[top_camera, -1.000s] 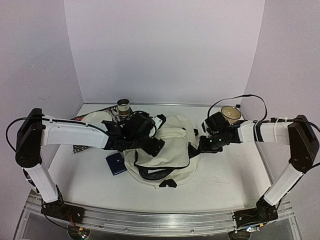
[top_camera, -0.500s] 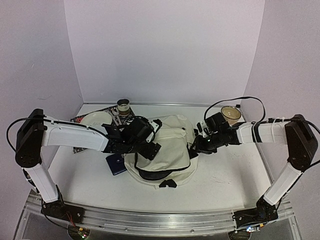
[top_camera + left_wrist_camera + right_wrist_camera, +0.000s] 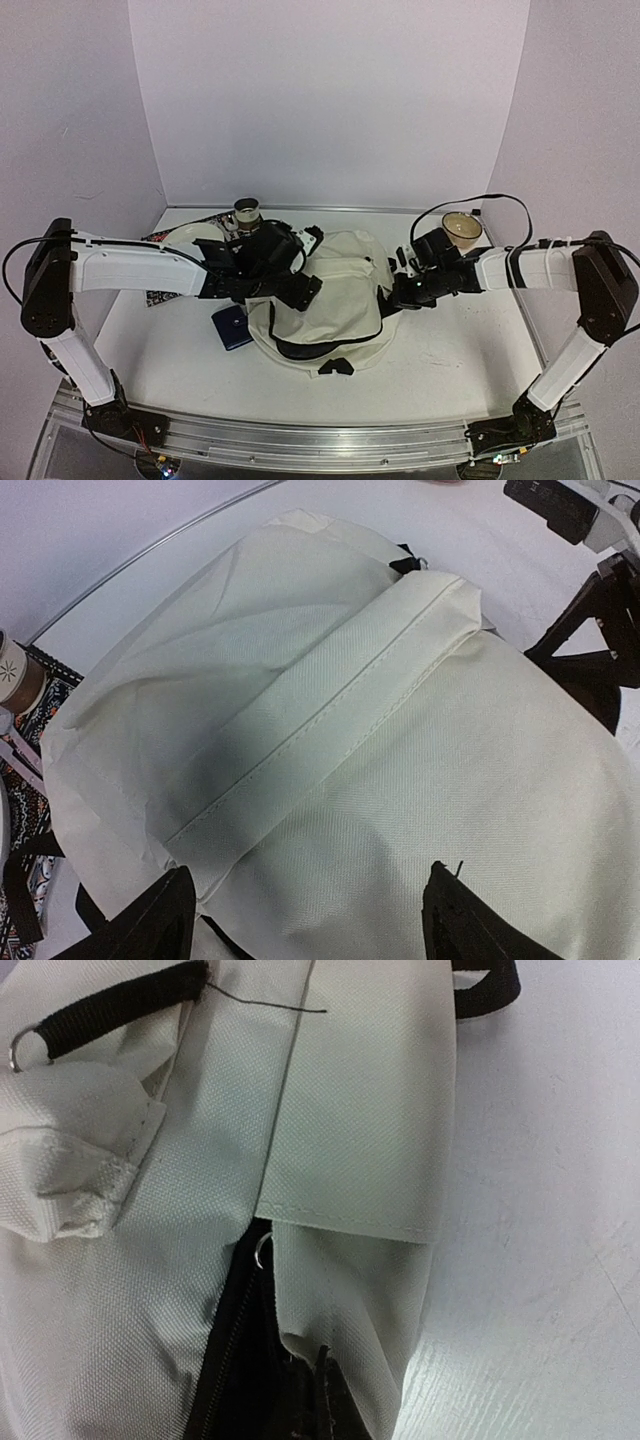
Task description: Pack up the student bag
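The student bag (image 3: 330,300) lies mid-table, a cream fabric pack with black straps. It fills the left wrist view (image 3: 330,730) and the right wrist view (image 3: 350,1110). My left gripper (image 3: 290,290) hovers just over the bag's left part. It is open, its fingertips spread wide above the cloth (image 3: 308,875) with nothing between them. My right gripper (image 3: 400,292) is at the bag's right edge. Its fingers are shut together (image 3: 322,1360) on the cream fabric edge beside the black zipper (image 3: 235,1330).
A navy flat item (image 3: 232,327) lies by the bag's left side. Behind the left arm are a brown cup (image 3: 246,212), a white plate (image 3: 192,237) and a patterned placemat (image 3: 155,297). A second cup (image 3: 461,228) stands at the back right.
The right gripper has closed at the bag's right edge. The left gripper has shifted slightly back over the bag and stayed open.
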You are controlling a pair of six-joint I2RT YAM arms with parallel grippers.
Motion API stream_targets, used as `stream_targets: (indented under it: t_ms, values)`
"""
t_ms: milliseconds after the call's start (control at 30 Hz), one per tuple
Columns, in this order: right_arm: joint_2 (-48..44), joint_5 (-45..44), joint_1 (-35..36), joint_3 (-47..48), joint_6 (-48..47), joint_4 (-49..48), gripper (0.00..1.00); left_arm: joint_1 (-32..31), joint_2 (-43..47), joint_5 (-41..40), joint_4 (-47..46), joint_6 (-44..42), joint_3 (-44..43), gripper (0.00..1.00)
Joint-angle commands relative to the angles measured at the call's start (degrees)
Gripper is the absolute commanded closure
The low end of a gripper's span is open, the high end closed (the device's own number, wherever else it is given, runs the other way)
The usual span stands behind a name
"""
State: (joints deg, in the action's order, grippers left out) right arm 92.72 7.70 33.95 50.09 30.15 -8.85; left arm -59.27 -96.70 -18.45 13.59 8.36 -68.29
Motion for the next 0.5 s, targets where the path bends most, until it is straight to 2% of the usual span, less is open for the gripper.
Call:
stream_targets:
  t_ms: [0, 333, 467]
  values:
    - [-7.0, -1.5, 0.1, -2.1, 1.2, 2.5, 1.0, -0.6, 3.4, 1.8, -0.2, -0.6, -3.5, 0.22]
    - [-15.7, 10.1, 0.5, -9.7, 10.6, -14.3, 1.0, -2.7, -0.4, 3.5, -0.3, -0.3, -9.3, 0.25]
    - [-16.6, 11.7, 2.1, -11.4, 12.6, -18.1, 1.0, -4.0, -3.0, 4.4, -0.2, -0.2, -12.7, 0.28]
